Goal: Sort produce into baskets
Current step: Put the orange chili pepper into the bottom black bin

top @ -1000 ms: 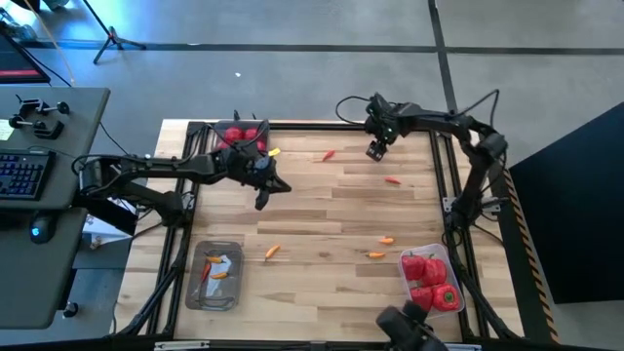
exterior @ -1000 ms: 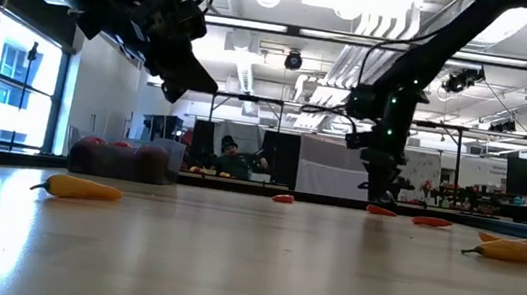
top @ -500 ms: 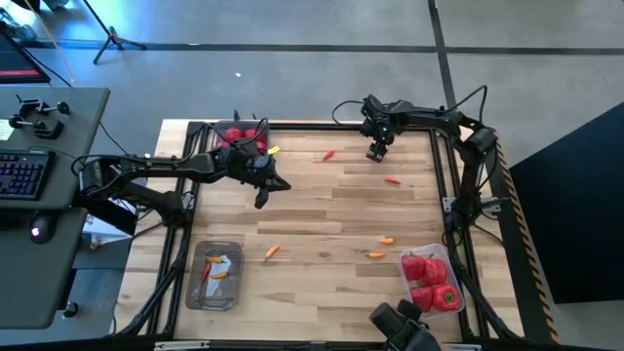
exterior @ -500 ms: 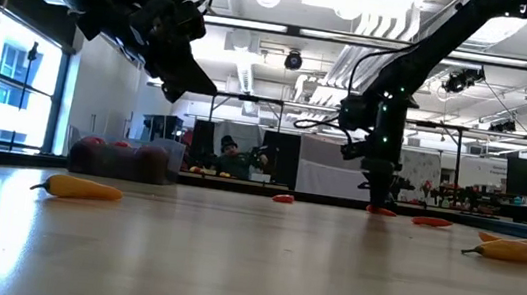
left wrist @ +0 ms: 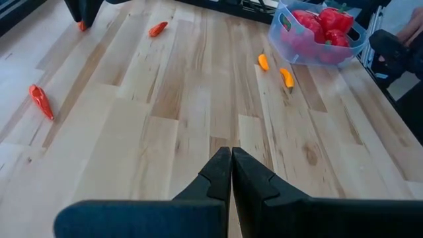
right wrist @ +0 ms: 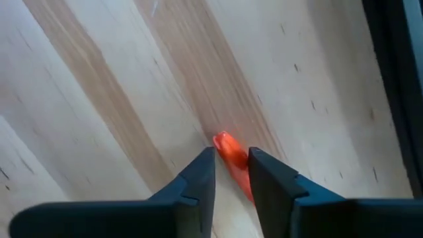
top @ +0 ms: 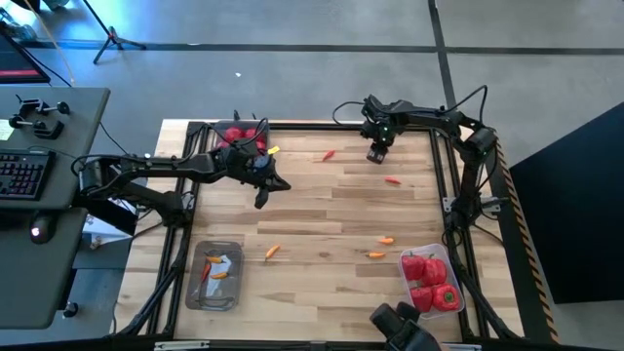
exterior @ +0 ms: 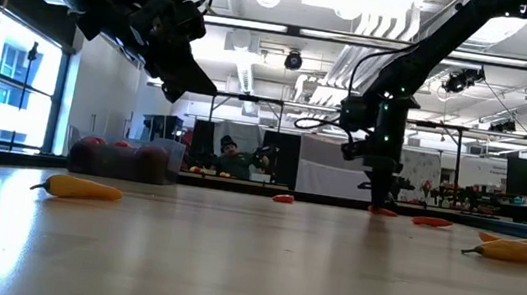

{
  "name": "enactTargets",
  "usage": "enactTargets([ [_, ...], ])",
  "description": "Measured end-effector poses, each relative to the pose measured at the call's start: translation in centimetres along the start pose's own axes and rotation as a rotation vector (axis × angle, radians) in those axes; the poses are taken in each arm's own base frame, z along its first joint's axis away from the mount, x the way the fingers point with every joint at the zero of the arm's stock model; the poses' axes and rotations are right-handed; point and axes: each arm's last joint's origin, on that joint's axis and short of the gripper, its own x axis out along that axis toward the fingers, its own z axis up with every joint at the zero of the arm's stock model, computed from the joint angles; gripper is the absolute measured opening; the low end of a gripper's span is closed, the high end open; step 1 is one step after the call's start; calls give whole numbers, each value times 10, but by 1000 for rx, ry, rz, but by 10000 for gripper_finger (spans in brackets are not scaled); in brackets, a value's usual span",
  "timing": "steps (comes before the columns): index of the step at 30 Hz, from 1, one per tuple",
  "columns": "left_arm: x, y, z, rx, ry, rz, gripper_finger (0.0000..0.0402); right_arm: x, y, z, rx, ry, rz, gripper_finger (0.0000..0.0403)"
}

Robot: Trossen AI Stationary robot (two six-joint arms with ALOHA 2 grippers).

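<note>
My right gripper (top: 375, 154) stands at the table's far side, pointing down, its fingers part open over a tiny red pepper (right wrist: 230, 156) that lies on the wood. My left gripper (top: 260, 202) hangs shut and empty above the table's left middle. More tiny pieces lie loose: red ones (top: 329, 154) (top: 392, 180) and orange ones (top: 272, 251) (top: 387, 240) (top: 375, 254). Three clear baskets rest on the table: far left with round red fruits (top: 239, 136), near left with small pieces (top: 216, 276), near right with red bell peppers (top: 430, 281). My right gripper reaches for the tiny red pepper with its two fingers (right wrist: 201, 173), coming from above and pointing down. One end of the pepper (right wrist: 222, 140) sticks out beyond the fingertips. The pepper lies on the table, and its other end runs under one finger.
Black frame rails run along the table's far edge (top: 312, 125) and right side (top: 450, 195). A desk with a keyboard (top: 21, 175) stands left of the table. Bare wood lies in the table's middle (top: 322, 214).
My right gripper has sunk to the table over the tiny red pepper at the far side, shifting slightly toward the table's left, and is still moving slowly.
</note>
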Motion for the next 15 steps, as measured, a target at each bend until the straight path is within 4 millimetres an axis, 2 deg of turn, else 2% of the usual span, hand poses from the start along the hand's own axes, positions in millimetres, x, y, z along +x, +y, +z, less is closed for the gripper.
enactTargets([
  [9,0,0,0,2,0,0,0,0,1,-4,-58,41,2,65],
  [15,0,0,0,3,1,0,0,0,3,-5,-66,59,11,81],
])
